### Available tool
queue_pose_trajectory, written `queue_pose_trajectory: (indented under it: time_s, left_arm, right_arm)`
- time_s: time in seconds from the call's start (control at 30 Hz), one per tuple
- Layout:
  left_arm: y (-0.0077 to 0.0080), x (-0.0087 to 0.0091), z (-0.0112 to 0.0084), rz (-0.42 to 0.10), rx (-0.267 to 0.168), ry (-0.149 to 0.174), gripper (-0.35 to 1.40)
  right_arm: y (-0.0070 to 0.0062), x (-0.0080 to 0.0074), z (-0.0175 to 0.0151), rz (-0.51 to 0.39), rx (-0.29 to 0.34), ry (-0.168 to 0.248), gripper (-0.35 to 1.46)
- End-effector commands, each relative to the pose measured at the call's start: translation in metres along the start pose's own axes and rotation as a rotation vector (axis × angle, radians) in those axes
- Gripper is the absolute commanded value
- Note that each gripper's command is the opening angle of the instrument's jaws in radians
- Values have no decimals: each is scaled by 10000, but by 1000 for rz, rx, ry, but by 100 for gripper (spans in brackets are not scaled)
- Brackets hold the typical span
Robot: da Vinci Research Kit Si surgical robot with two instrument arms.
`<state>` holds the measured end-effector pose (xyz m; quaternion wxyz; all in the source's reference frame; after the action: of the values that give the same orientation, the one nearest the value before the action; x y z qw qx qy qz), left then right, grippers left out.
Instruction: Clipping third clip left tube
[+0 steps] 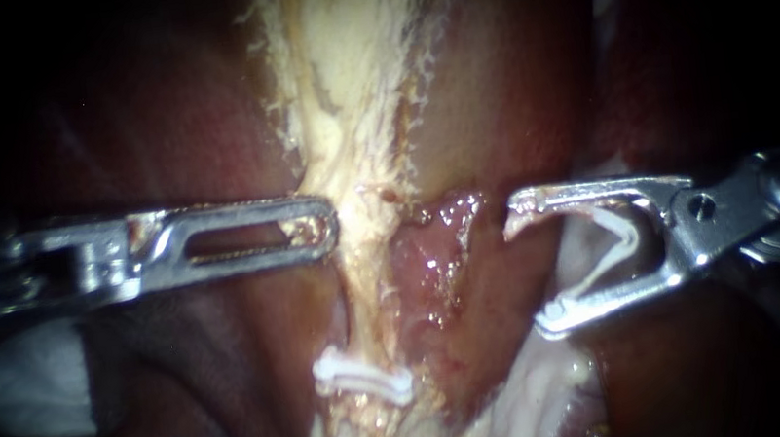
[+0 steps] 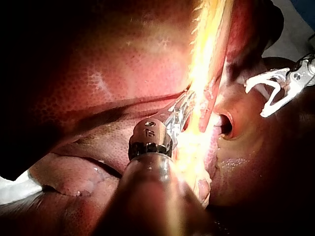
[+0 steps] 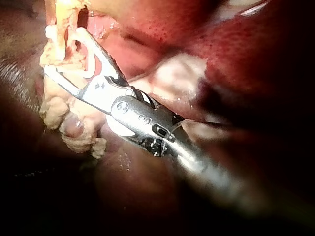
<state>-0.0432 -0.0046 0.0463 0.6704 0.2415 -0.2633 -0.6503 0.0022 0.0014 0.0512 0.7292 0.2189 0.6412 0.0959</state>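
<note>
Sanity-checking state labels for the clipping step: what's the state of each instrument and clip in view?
left instrument: jaws shut on pale strand
right instrument: jaws spread, holding loaded clip
loaded clip: open
fitted clip: closed across pale strand

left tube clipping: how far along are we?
Done: one white clip sits across the pale tube; others unclear. In hand: the left instrument grips the tube's edge above that clip in the endoscope view. The right instrument carries an open clip in wide jaws, beside the tube, not around it. Left: bring it over the tube and close.
</note>
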Motion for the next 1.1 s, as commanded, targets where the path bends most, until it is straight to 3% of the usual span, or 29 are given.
queue_pose_trajectory:
  time_s: [0.03,0.33,0.63,1.1]
  left_arm:
    - [0,1,-1,0,-1,-1,-35]
    - [-7,-3,-30,-4,4,10,-35]
    - [-5,-2,-64,-11,-2,8,-35]
    - [-7,2,-75,-18,-2,9,-35]
  right_arm:
    - [0,0,0,0,0,0,60]
    - [-3,-6,9,-5,-3,-1,60]
    - [-5,-38,59,26,35,-16,60]
    - [-5,-67,130,82,83,-20,60]
